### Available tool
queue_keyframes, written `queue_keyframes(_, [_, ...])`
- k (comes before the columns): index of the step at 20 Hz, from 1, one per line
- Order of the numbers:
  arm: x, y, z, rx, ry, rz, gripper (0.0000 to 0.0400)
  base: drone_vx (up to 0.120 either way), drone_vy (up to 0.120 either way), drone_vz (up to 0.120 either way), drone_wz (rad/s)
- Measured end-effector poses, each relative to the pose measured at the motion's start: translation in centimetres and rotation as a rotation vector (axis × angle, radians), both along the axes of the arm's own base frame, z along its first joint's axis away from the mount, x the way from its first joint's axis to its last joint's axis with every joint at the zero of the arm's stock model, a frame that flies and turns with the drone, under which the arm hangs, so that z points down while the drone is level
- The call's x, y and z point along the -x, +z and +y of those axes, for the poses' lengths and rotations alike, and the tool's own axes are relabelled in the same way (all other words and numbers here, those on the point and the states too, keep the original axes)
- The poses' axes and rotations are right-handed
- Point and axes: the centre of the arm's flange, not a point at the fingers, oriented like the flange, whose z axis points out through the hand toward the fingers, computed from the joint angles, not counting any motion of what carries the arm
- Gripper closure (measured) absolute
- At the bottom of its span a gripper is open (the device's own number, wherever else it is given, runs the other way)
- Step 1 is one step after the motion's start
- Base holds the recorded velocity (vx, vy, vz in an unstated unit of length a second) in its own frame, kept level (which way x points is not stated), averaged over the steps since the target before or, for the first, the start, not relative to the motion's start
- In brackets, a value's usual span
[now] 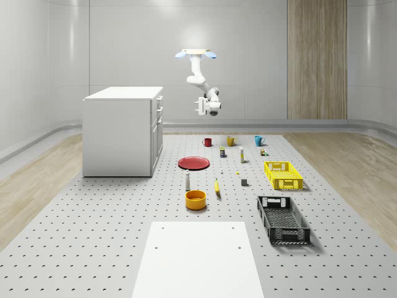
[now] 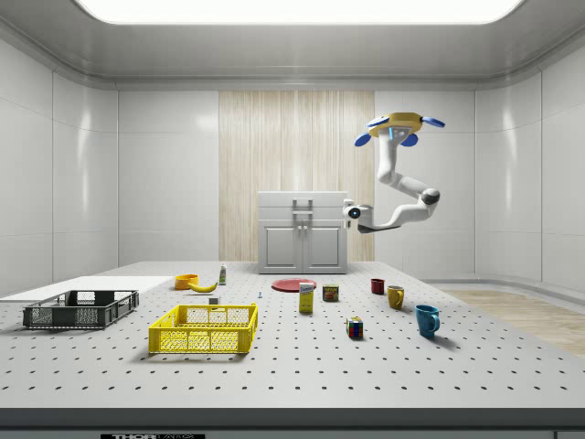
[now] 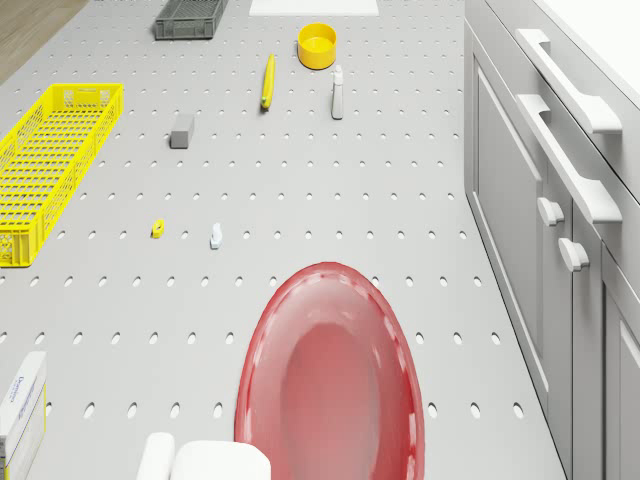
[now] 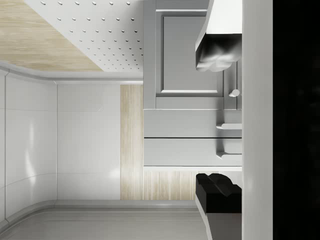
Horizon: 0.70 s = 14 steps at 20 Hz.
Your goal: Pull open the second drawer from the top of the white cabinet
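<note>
The gripper point(image 4: 220, 122) hangs open and empty in mid-air, aimed at the white cabinet point(image 1: 121, 131) but well apart from it. The fingertips point(image 4: 216, 59) frame the drawer fronts in the wrist view. The drone point(image 1: 195, 54) hovers over the far part of the table point(image 1: 93, 248), to the cabinet's right in the whole-scene view. The second drawer point(image 4: 185, 124) sits shut, its handle point(image 3: 565, 170) just below the top one — easy to confuse. With the arm hanging from a hovering base, any drift could put the fingers on the wrong handle or knock the front.
</note>
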Motion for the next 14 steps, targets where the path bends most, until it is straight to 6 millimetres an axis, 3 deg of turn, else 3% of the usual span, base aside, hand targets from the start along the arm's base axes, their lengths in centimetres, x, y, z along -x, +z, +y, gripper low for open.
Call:
queue_keyframes(7, [0.00, 0.00, 0.00, 0.000, 0.000, 0.000, 0.0100, 0.120, -0.109, 0.000, 0.000])
queue_keyframes(14, [0.00, 0.00, 0.00, 0.000, 0.000, 0.000, 0.0100, 0.120, 0.000, 0.000, 0.000])
